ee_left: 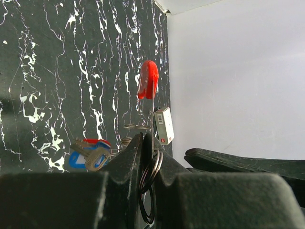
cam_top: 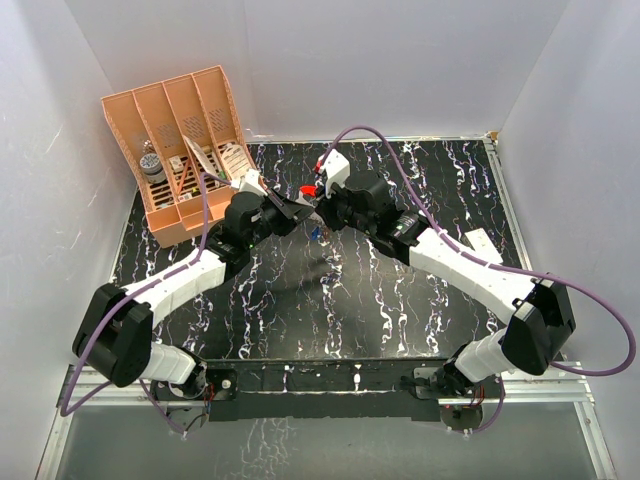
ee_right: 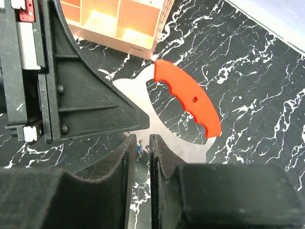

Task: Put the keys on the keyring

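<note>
The keyring (ee_left: 147, 81) is held up off the table (cam_top: 300, 320) in the left gripper (ee_left: 148, 148). That gripper's jaws are pressed together on the keyring's flat metal plate. The plate, seen edge-on, runs forward past the fingertips to the red part, and a small white box lies apart on the table beyond.

The blue, red and brass keys lie overlapped just left of the left fingers, level with them and not flat on the table. I judge that they hang from the keyring's coil. The join itself is hidden behind the finger, so I cannot tell whether each is fully threaded or only caught on the coil.

The right gripper (ee_right: 143, 143) faces the left one, tip to tip. Its jaws stand a narrow slit apart. A tiny silvery-blue bit shows in the slit, but nothing spans it, so it appears to hold nothing. The keyring's red part sits just beyond and to the right of its tips.

If all the keys are on, what is left is to let go and draw back. If not, a key must be worked round the coil.

In all there are at least three keys, one keyring, one small white box, two grippers, and one orange organiser (cam_top: 160, 90) well off to the left arm's outer side.
</note>
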Motion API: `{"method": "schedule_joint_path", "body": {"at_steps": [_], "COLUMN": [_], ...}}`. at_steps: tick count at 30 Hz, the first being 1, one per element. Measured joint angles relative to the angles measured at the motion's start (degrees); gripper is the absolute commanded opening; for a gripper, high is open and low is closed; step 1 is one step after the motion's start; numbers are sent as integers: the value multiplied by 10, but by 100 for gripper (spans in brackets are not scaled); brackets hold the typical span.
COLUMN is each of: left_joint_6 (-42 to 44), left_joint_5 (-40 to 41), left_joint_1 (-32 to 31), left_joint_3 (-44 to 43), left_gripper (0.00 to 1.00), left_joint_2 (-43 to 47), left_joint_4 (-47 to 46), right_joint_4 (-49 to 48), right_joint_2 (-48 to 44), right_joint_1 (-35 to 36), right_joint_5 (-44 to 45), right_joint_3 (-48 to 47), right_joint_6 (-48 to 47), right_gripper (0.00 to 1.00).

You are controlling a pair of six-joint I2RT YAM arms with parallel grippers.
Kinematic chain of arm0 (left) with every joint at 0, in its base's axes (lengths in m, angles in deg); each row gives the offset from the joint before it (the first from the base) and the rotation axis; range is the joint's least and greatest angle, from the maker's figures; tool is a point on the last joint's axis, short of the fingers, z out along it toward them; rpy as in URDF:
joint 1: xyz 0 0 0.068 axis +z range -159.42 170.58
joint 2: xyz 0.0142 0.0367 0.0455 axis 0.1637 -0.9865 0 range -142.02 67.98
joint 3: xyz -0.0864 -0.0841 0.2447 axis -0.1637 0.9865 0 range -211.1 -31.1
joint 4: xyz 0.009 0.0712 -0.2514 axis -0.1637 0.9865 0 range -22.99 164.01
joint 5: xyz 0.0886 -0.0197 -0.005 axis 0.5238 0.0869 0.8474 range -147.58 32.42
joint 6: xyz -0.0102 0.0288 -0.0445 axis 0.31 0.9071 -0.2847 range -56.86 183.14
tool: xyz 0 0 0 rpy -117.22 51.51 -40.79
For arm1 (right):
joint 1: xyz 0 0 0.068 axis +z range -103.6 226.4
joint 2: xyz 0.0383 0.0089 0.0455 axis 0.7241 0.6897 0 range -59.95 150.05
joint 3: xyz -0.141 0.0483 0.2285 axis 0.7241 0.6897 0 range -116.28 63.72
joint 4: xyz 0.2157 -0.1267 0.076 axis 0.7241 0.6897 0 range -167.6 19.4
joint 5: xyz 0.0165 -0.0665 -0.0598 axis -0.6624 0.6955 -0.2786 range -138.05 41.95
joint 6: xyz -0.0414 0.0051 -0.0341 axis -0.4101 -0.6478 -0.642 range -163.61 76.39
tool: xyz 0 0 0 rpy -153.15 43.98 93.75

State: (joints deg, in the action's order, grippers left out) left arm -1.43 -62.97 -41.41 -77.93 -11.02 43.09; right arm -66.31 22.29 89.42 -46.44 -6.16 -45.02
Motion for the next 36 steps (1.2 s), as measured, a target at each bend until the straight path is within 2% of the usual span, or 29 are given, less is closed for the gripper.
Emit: {"method": "schedule_joint_path", "body": {"at_steps": [19,36], "left_joint_6": [-2,-25], "left_joint_5": [0,7], "left_joint_1": [0,2], "left_joint_3": [-1,-1], "left_gripper": [0,0], "left_joint_2": [9,19], "left_joint_4": [1,0], "right_joint_4": [2,-35], "right_joint_2": [-4,-8], "right_joint_1": [0,0], "right_joint_5": [-20,-12], "right_joint_3": [61,67], "right_joint_6": [52,102], "right_gripper": [22,30]}}
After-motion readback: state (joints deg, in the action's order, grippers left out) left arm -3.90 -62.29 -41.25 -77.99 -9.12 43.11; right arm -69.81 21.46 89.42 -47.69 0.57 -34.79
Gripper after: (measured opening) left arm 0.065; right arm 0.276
